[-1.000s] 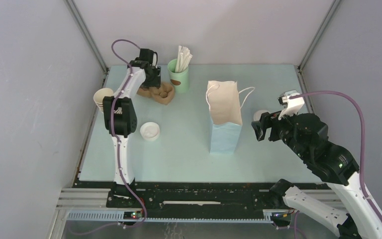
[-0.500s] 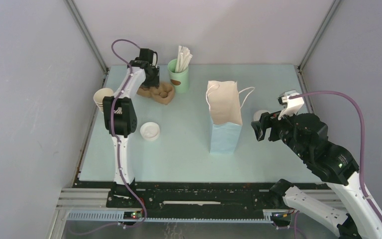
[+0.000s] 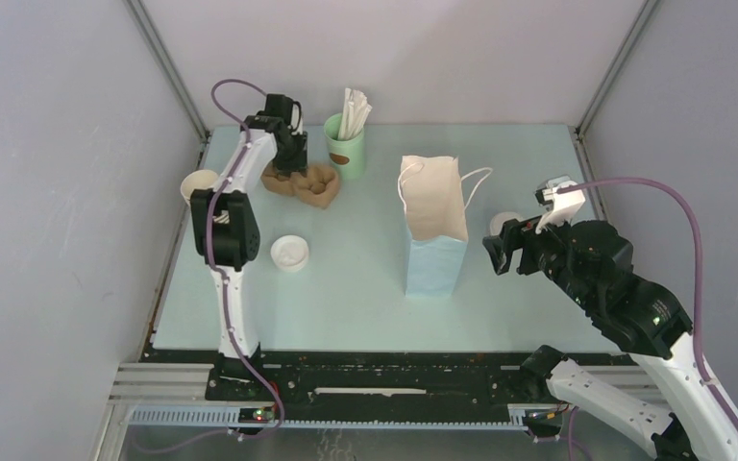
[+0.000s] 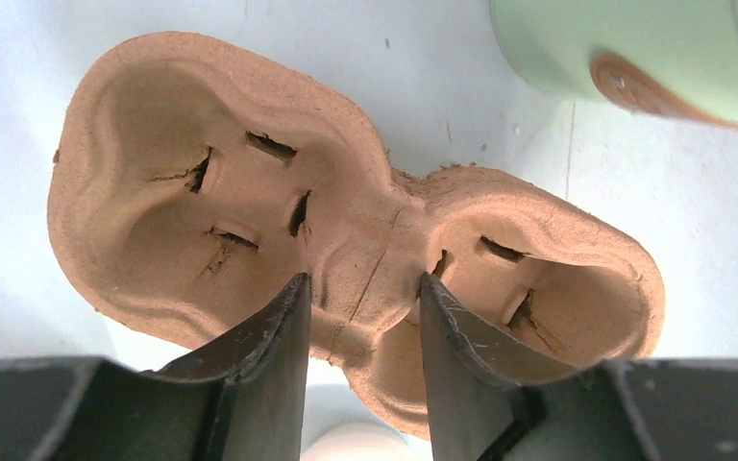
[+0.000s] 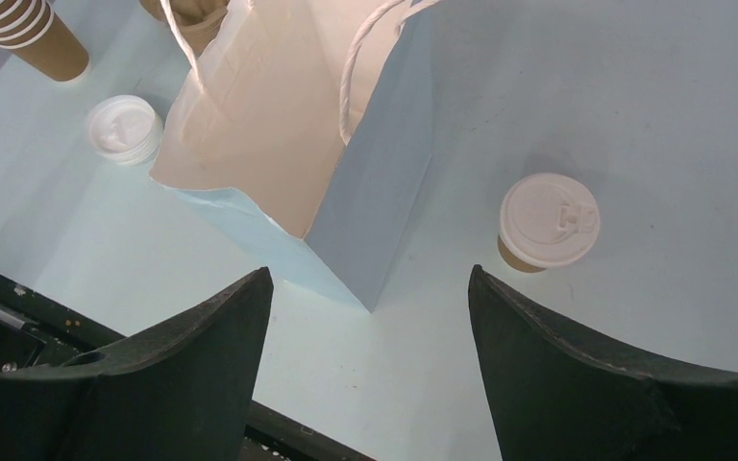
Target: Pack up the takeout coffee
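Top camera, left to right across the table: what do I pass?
In order: stack of brown cups → loose white lid → mint-green cup → paper bag → takeout coffee.

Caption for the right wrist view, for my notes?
Open right gripper looks down on the takeout coffee standing beside the blue paper bag.

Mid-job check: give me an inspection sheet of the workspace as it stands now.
Surface: pale table, no spills seen.
Job's things: takeout coffee upright, lidded, right of the open blue bag, apart from it.
Clutter: green cup of sticks, cup stack, loose lid.
Grippers: left gripper pinching carrier's middle ridge; right gripper open, empty, above the table.
Cables: purple cables looped on arms, unsnagged.
Surroundings: grey walls.
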Robot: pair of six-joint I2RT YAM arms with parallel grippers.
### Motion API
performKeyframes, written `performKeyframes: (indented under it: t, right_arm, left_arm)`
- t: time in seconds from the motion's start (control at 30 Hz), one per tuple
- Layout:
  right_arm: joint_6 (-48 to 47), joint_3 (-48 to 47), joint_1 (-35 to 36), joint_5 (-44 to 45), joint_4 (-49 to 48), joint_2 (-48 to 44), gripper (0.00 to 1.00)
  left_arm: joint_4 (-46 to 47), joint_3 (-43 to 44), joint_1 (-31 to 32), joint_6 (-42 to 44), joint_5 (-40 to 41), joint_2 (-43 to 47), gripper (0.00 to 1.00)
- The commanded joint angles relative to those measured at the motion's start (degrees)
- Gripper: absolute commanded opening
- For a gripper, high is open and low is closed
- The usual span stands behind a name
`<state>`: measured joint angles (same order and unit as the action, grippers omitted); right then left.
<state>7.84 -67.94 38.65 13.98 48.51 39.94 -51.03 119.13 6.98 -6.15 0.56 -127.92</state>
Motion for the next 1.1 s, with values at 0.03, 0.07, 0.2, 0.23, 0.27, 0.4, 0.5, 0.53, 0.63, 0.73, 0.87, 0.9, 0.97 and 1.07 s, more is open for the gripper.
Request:
performKeyframes:
  t: [0.03,0.07,0.2,0.23,0.27,0.4,0.5,0.53,0.63,0.73,0.87,0.9,0.97,1.07]
  right_arm:
    - [0.4,0.6,-0.2,-1.2,-2.1,-0.5,0.84]
    - [0.4,0.8,-0.2,-1.4,-2.3,-0.5,0.83]
    - [0.6,1.0,-0.1,-3.8,-4.1,0.5,0.83]
    - [0.9,0.8,0.1,-4.6,-4.8,0.9,0.84]
    - [1.3,0.3,0.4,-5.6,-5.3,1.3,0.83]
    - [3.5,-1.2,4.3,-7.6,-8.0,3.7,0.82]
    - [3.8,-1.2,7.0,-6.8,-9.0,5.2,0.82]
    - [3.9,-1.2,7.3,-6.7,-9.2,5.5,0.82]
    - [4.3,-1.9,7.7,-6.6,-9.2,5.8,0.82]
    - [4.6,-2.2,7.8,-6.0,-9.1,5.6,0.83]
    - [5.0,-2.4,8.0,-5.7,-8.4,5.6,0.82]
    - [5.1,-2.4,8.1,-5.5,-8.3,5.6,0.83]
    - [5.0,-2.4,8.2,-5.4,-8.2,5.9,0.83]
    - [4.7,-2.4,8.3,-5.6,-8.4,6.3,0.83]
  left_arm:
    - [1.4,-6.9,0.6,-2.4,-3.4,9.9,0.00]
    - [2.1,-8.4,1.2,-2.3,-2.9,10.7,0.00]
    - [0.9,-10.3,2.3,-3.2,-7.2,11.3,0.00]
    - [1.1,-11.5,2.4,-3.9,-8.0,12.1,0.00]
    - [1.4,-12.8,2.4,-4.2,-8.3,12.9,0.00]
    - [2.1,-16.5,2.3,-4.3,-9.6,15.7,0.00]
    - [2.3,-17.4,2.3,-4.6,-10.5,16.8,0.00]
    - [3.1,-18.1,2.5,-4.7,-10.2,17.6,0.00]
    - [1.7,-17.4,5.3,-2.9,-5.2,18.8,0.00]
    - [2.7,-18.1,4.8,-4.6,-6.9,19.0,0.00]
    - [-0.5,-17.1,5.3,-4.4,-5.2,19.3,0.00]
    - [-0.1,-17.9,5.2,-4.5,-5.8,20.1,0.00]
    - [2.2,-20.7,5.1,-5.2,-3.6,21.8,0.00]
    - [-0.1,-19.5,6.4,-3.5,1.0,23.1,0.00]
